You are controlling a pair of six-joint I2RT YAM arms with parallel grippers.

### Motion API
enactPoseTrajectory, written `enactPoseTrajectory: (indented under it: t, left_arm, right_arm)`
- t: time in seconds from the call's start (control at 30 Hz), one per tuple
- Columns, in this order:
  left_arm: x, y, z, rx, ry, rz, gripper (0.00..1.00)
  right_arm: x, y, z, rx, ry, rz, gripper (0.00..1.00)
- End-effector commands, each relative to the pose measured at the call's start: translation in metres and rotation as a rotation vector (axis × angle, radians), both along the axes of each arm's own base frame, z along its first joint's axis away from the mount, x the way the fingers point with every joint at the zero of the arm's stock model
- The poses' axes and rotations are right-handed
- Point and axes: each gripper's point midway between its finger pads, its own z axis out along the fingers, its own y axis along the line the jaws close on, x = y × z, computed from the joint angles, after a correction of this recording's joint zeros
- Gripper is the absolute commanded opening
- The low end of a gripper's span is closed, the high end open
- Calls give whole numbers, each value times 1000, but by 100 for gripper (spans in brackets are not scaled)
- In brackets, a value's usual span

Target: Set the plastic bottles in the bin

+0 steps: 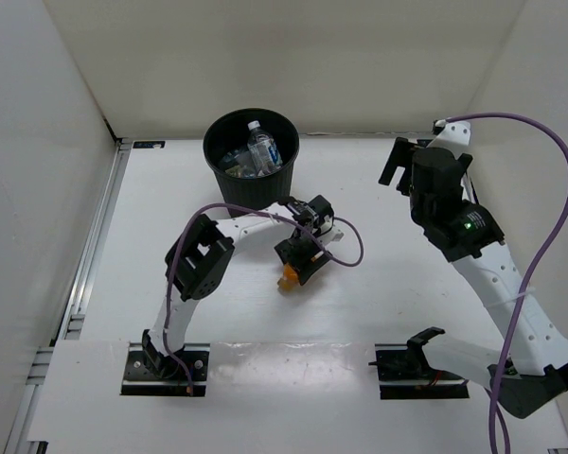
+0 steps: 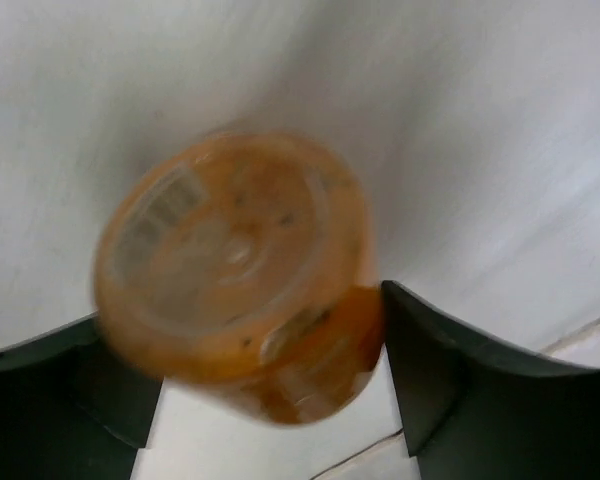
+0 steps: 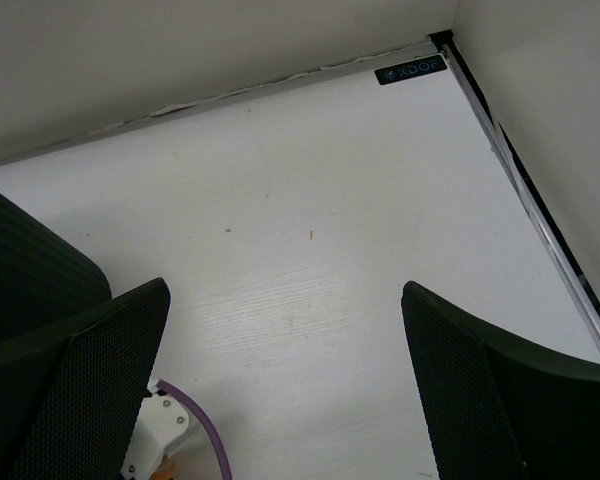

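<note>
**Op A:** Orange bottle (image 1: 286, 277) status? Where was it?

**Op B:** Mid-frame in top view, just below the bin (image 1: 229, 189), btwn the left gripper (image 2: 238, 305) fingers. They were closing on it from both sides. Wrist cam was blurry tho.

**Op A:** Axis?

**Op B:** Base faced the wrist lens, so long axis ran away from it, crosswise to the jaws. I couldn't tell if it was off the table (image 1: 407, 312).

**Op A:** Right gripper (image 3: 285, 290)?

**Op B:** Upper right of top view, fingers spread wide, nothing btwn them, well apart from the bottle. Left was nearer. I judged next move as up-frame to the bin.
</note>
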Motion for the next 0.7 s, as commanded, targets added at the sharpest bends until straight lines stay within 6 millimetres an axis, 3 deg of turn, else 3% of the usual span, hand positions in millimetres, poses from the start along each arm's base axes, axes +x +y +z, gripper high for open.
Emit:
enactPoseTrajectory:
  t: [0.0, 0.03, 0.1, 0.13, 0.27, 0.3, 0.37, 0.43, 0.5, 0.53, 0.63, 0.67]
  left_arm:
    - [19, -27, 18, -97, -65, 0, 76]
    - [19, -29, 21, -110, -67, -18, 51]
    - [25, -35, 37, -145, -104, -43, 18]
    - [27, -36, 45, -154, -115, -56, 10]
    - [38, -49, 105, -259, -215, -115, 10]
    - [48, -57, 138, -316, -290, -132, 10]
    - [62, -57, 176, -341, -399, -124, 10]
    - [76, -59, 246, -430, -565, -136, 10]
    - [93, -51, 310, -484, -756, -98, 10]
    - [92, -39, 348, -527, -848, -72, 10]
    - [107, -3, 435, -610, -1118, 83, 10]
    - [113, 14, 454, -589, -1181, 138, 10]
  right_arm:
    - [-1, -13, 7, -27, -23, -37, 100]
    - [-1, -14, 7, -35, -21, -35, 100]
    - [0, -16, 9, -31, -29, -44, 100]
    - [1, -19, 9, -31, -29, -54, 100]
    - [6, -23, 11, 5, -45, -85, 100]
    - [7, -27, 11, 17, -47, -104, 100]
    - [10, -32, 8, 36, -43, -132, 100]
    - [15, -41, 5, 75, -44, -173, 100]
    - [21, -49, -8, 124, -17, -217, 100]
    - [21, -51, -11, 149, -10, -227, 100]
    - [20, -58, -33, 214, 50, -266, 100]
    - [21, -60, -43, 216, 77, -277, 100]
